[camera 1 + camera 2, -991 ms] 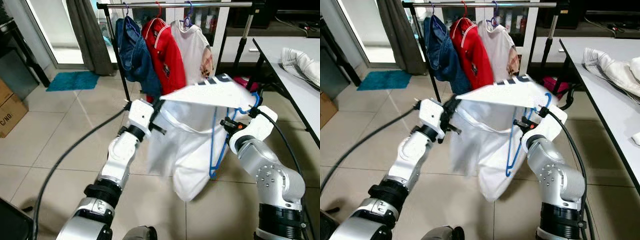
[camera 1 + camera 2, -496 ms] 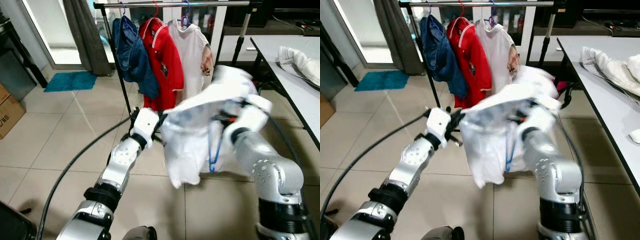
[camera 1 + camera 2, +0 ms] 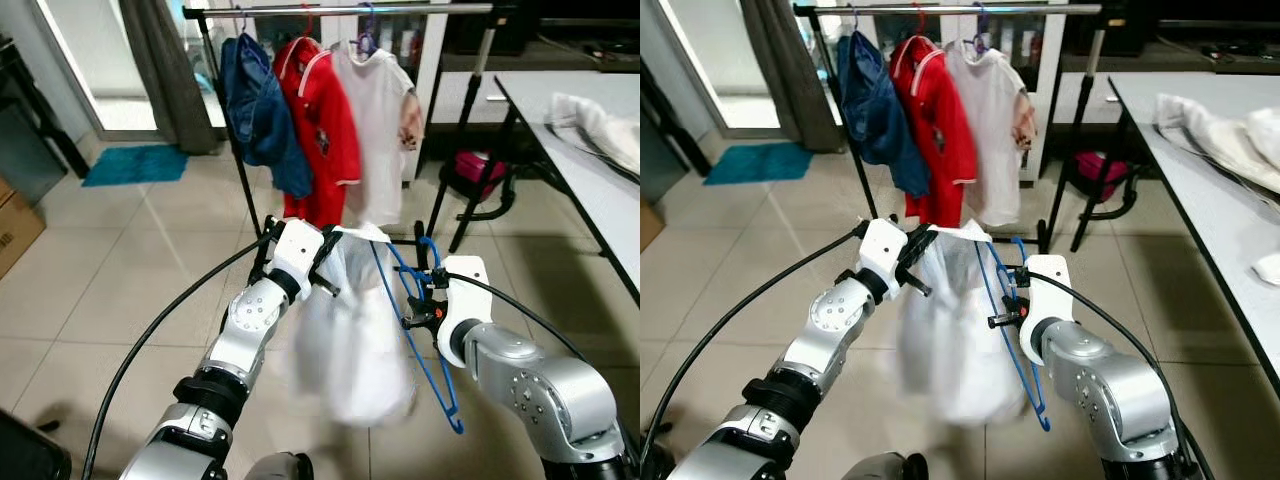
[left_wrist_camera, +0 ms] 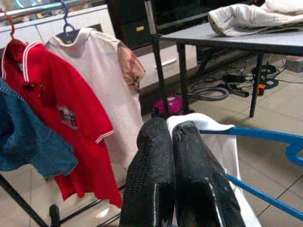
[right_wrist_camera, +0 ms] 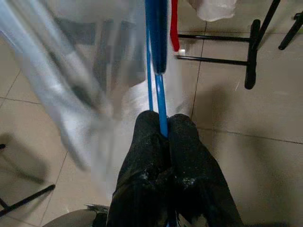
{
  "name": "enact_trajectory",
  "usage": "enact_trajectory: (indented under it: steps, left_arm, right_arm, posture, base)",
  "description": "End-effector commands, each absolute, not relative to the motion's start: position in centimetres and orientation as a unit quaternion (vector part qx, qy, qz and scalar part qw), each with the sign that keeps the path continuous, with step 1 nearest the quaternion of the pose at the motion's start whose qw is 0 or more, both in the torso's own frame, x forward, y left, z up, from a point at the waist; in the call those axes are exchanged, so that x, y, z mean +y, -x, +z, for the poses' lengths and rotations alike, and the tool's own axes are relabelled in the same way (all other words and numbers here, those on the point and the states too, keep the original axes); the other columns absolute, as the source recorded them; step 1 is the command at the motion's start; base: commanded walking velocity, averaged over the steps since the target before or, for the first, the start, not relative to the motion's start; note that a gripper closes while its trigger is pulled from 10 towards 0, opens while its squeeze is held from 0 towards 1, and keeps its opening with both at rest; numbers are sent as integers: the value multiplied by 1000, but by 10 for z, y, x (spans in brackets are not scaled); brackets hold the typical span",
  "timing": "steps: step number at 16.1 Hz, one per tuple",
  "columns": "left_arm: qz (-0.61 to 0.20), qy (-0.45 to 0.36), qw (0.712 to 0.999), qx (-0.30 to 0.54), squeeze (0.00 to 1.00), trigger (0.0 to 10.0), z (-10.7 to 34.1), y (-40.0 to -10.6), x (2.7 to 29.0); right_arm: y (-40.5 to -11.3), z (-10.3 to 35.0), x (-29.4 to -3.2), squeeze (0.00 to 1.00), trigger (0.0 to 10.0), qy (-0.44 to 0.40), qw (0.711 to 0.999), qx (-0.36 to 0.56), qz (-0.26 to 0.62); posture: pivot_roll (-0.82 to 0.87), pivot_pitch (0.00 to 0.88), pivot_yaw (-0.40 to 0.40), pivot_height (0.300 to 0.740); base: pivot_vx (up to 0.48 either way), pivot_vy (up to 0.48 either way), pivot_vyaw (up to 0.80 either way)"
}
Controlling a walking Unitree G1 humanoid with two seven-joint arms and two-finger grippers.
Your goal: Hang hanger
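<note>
our right gripper (image 5: pixel 163 124) pinches the blue hanger (image 3: pixel 425 330); our left gripper (image 4: pixel 171 130) clamps the white shirt (image 3: pixel 355 345) draped between them, below the clothes rail (image 3: pixel 330 9).

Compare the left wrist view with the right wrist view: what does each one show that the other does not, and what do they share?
Left wrist view alone: the red polo shirt and pale shirt hanging, and a grey table. Right wrist view alone: the right gripper shut on the blue hanger, above floor tiles. Shared: the hanger and the white garment, whose edge the left gripper pinches.
</note>
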State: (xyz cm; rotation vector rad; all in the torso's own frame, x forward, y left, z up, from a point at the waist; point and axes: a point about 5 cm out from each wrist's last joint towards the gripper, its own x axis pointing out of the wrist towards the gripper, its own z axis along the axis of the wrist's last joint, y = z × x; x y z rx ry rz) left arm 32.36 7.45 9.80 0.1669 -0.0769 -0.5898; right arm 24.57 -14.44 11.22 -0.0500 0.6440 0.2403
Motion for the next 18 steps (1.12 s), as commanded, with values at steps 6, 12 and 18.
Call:
enact_trajectory:
  steps: [6, 12, 18]
  left_arm:
    - [-329, -86, 938, -62, 0, 0, 109, -323, 67]
    - [-369, -118, 915, -113, 0, 0, 126, -320, 61]
    - [-371, -130, 913, -106, 0, 0, 123, -318, 65]
  right_arm:
    - [-274, 136, -126, 0, 10000, -129, 956, 234, 121]
    - [-281, 111, -121, 0, 10000, -125, 945, 283, 110]
    - [-304, 120, -148, 0, 10000, -120, 962, 245, 31]
  posture:
    - [-11, 0, 103, 740]
    - [11, 0, 88, 740]
    - [4, 0, 94, 740]
  base:
    - [0, 0, 0]
    - [0, 0, 0]
    - [0, 0, 0]
